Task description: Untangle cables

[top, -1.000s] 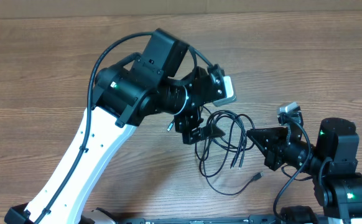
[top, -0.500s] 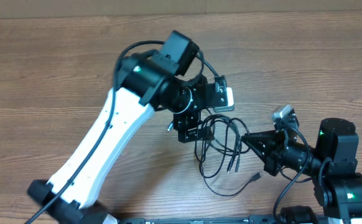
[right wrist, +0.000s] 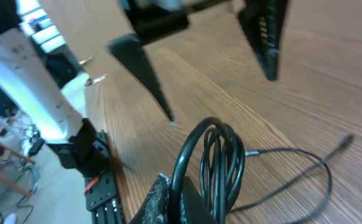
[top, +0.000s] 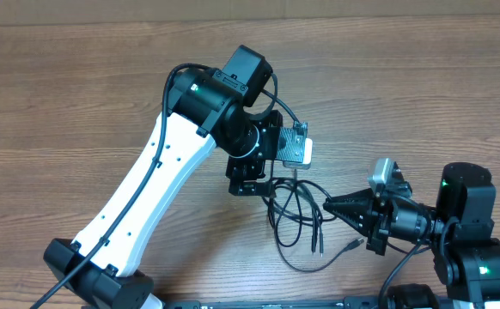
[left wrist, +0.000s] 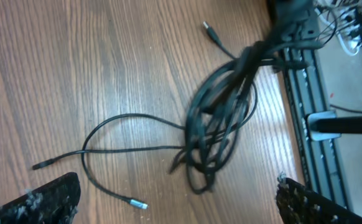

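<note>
Beneath left wrist alone — cables [left wrist: 218, 118], silver-tipped plug [left wrist: 140, 205]

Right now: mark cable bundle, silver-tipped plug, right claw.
cable bundle [left wrist: 221, 109]: left wrist view, middle of the tangle.
silver-tipped plug [left wrist: 141, 205]: left wrist view, its silver tip.
right claw [top: 327, 204]: overhead view, at its fingertips.

Even indoor light, soft shadows; cables [left wrist: 248, 57] motion-blurred, right wrist view smeared
</note>
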Available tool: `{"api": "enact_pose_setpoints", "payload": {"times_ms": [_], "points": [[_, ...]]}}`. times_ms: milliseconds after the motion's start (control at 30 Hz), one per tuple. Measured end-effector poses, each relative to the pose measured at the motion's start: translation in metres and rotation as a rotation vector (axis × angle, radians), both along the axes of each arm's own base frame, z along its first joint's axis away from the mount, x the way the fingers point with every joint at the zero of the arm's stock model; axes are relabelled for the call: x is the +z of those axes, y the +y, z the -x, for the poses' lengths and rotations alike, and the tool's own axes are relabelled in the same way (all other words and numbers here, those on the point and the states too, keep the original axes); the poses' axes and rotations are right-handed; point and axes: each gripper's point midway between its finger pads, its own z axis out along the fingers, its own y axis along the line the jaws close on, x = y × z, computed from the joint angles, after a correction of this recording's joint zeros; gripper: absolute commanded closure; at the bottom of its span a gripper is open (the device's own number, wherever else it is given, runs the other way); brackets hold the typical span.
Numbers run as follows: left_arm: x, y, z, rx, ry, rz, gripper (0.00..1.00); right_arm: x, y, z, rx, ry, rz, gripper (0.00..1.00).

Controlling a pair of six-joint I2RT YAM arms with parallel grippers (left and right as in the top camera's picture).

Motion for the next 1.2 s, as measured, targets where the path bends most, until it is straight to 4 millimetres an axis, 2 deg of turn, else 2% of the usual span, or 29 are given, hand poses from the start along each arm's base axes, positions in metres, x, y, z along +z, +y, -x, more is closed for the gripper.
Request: {"api": "enact_pose_setpoints", "payload": {"times_ms": [300, 533, 600, 633, 733, 767, 800, 967, 1100, 1200], "points": [[-0.006, 0.003, 0.001, -0.013, 0.013, -0.027, 0.00, 0.016, 0.006, 0.006, 0.083, -0.095, -0.051, 0.96], [-0.033, 0.005, 0.018, -0.038, 0.206, -0.094, 0.01, 0.019, 0.007, 0.009, 0.100, -0.100, -0.063, 0.96], [-0.042, 0.003, 0.021, -0.059, 0.260, -0.099, 0.08, 0.019, 0.007, 0.009, 0.102, -0.102, -0.064, 0.96], [-0.046, 0.001, 0.022, -0.069, 0.281, -0.098, 0.16, 0.019, 0.007, 0.009, 0.103, -0.101, -0.064, 0.96], [-0.057, -0.005, 0.022, -0.088, 0.330, -0.092, 0.72, 0.019, 0.007, 0.009, 0.103, -0.102, -0.064, 0.96], [-0.060, -0.006, 0.021, -0.092, 0.340, -0.091, 0.78, 0.019, 0.007, 0.009, 0.103, -0.103, -0.064, 0.96], [-0.062, -0.006, 0.021, -0.096, 0.349, -0.091, 0.93, 0.019, 0.007, 0.009, 0.103, -0.103, -0.064, 0.96], [-0.062, -0.008, 0.022, -0.111, 0.353, -0.078, 0.96, 0.019, 0.007, 0.010, 0.103, -0.100, -0.064, 0.95], [-0.062, -0.008, 0.022, -0.107, 0.355, -0.080, 0.96, 0.017, 0.007, 0.010, 0.100, -0.083, -0.062, 0.90], [-0.061, -0.008, 0.022, -0.078, 0.369, -0.083, 0.96, 0.013, 0.006, 0.010, 0.084, -0.060, -0.051, 0.62]]}}
